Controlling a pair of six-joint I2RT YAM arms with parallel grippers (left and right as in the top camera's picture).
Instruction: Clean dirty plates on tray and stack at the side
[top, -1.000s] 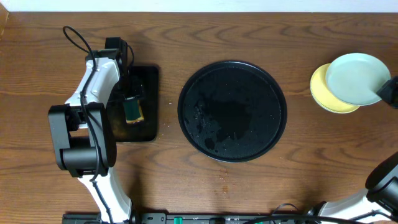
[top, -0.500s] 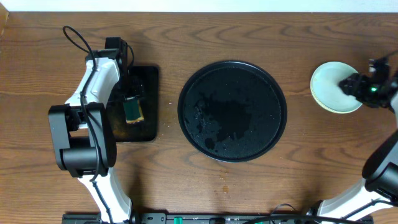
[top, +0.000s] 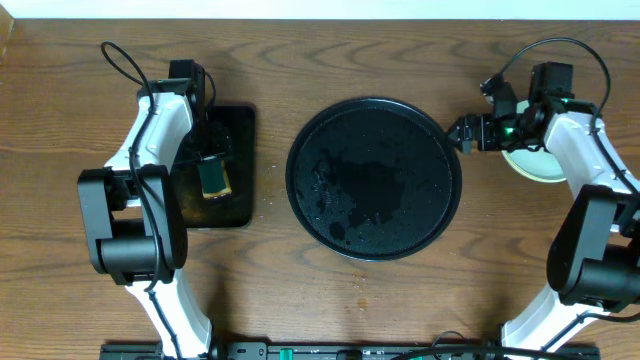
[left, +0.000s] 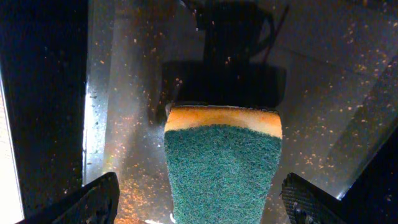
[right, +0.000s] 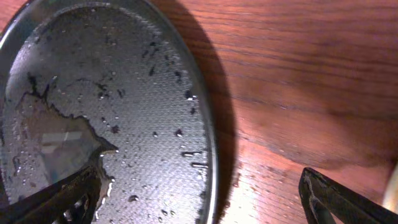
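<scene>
Hovering spread wide, right tool (top: 459, 133) overhangs tray (top: 340, 130) rim.

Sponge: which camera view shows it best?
The left wrist view: the sponge fills the frame centre, its green scrub face and yellow edge sharp. Overhead shows it only as a small green patch on the rectangular black tray. The right wrist view shows none of it.
</scene>
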